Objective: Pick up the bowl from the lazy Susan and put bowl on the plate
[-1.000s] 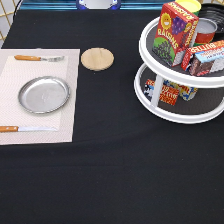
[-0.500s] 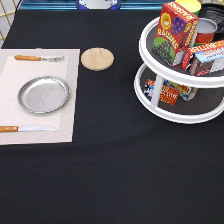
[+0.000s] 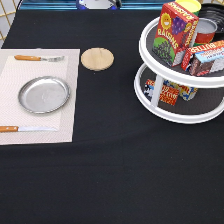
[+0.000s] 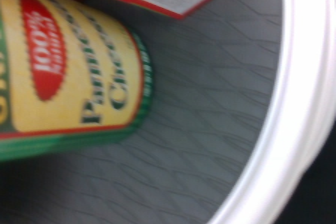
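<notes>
The white two-tier lazy Susan [image 3: 175, 116] stands at the exterior view's right, with boxes and cans on both tiers. The black bowl shows at the exterior view's top-right corner. The silver plate [image 3: 44, 94] lies empty on a pale placemat [image 3: 65, 120] at the exterior view's left. The gripper is not in the exterior view. The wrist view shows the lazy Susan's grey mat [image 4: 202, 125] and white rim [image 4: 292, 125] from close by, beside a yellow and green canister [image 4: 67, 75].
A round wooden coaster [image 3: 97, 58] lies between the placemat and the lazy Susan. A fork [image 3: 37, 58] and a knife [image 3: 25, 129] flank the plate. A red raisins box [image 3: 175, 30] and a red can [image 3: 205, 30] stand on the upper tier.
</notes>
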